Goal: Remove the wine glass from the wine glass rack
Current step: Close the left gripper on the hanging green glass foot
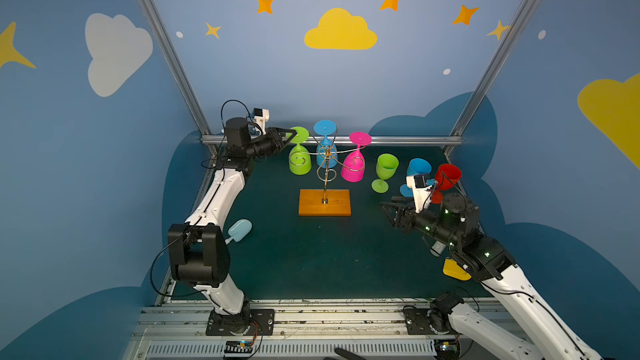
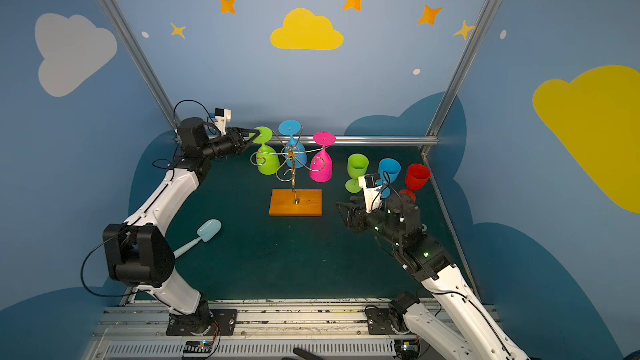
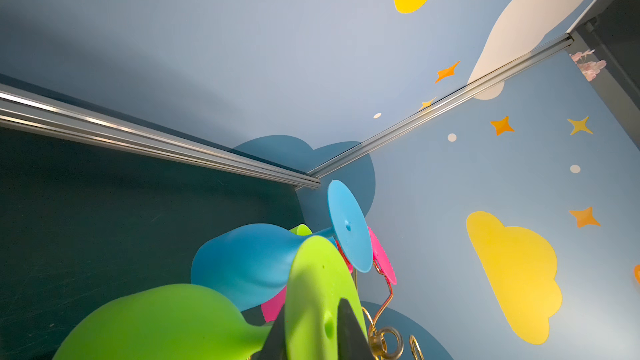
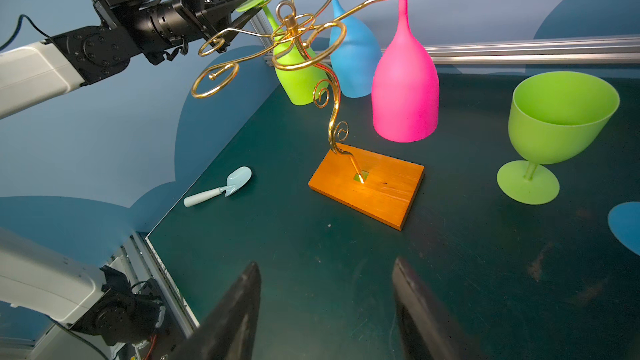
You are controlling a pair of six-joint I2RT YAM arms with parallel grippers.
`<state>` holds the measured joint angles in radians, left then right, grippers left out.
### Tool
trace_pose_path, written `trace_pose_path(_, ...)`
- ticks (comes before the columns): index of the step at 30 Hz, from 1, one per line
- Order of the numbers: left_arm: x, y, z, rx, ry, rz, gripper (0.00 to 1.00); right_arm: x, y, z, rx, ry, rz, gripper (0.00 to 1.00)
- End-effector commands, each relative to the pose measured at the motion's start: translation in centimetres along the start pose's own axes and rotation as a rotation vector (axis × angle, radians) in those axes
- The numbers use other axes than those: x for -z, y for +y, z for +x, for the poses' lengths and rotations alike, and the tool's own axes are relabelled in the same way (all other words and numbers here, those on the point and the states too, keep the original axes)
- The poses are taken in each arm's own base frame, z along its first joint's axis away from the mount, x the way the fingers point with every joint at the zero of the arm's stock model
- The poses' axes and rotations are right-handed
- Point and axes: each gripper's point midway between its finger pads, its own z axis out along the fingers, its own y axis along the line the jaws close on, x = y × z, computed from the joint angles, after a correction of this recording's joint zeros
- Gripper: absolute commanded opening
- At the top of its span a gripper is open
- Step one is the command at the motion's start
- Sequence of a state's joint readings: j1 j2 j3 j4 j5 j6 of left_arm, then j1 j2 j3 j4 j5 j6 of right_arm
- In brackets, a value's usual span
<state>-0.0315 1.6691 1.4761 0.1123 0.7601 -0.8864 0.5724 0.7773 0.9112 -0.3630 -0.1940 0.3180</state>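
Note:
The wine glass rack (image 1: 326, 176) (image 2: 293, 174) (image 4: 334, 112), gold wire on an orange-brown wooden base (image 1: 337, 204), stands mid-table. A green wine glass (image 1: 299, 163) (image 2: 268, 163) (image 4: 298, 81) hangs upside down from its left arm. My left gripper (image 1: 292, 135) (image 2: 255, 133) (image 3: 313, 306) is shut on that glass's round foot (image 3: 313, 271), with one dark finger on each face. A blue wine glass (image 1: 326, 149) and a pink one (image 1: 353, 168) also hang from the rack. My right gripper (image 1: 389, 203) (image 2: 344, 203) (image 4: 325, 264) hovers open and empty, low to the right of the base.
Three upright wine glasses stand at the back right: green (image 1: 386, 167), blue (image 1: 418, 167) and red (image 1: 448, 176). A pale blue toy spade (image 1: 239, 230) lies by the left arm. A yellow object (image 1: 455, 269) sits under the right arm. The back rail (image 1: 398, 140) runs close behind the rack.

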Motion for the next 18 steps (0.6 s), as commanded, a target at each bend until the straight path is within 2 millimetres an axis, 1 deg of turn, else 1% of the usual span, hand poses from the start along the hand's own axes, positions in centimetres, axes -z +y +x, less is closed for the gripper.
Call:
trace_pose_path(1, 0.9, -1.9, -0.7, -0.034, -0.013, 0.027, 0.21, 0.3, 0.2, -0.4, -0.003, -0.026, -0.001, 0.61)
trace_pose_path(7, 1.4, -2.2, -1.1, -0.028, -0.025, 0.028, 0.16, 0.4, 0.2, -0.5, -0.003, -0.029, 0.000, 0.61)
trace_pose_path(15, 2.1, -3.2, -1.5, -0.030, -0.039, 0.035, 0.16, 0.6, 0.2, -0.5, -0.008, -0.035, -0.001, 0.61)
trace_pose_path(18, 2.2, -3.3, -1.6, -0.026, -0.043, 0.036, 0.12, 0.6, 0.2, -0.4, -0.010, -0.034, -0.001, 0.61)
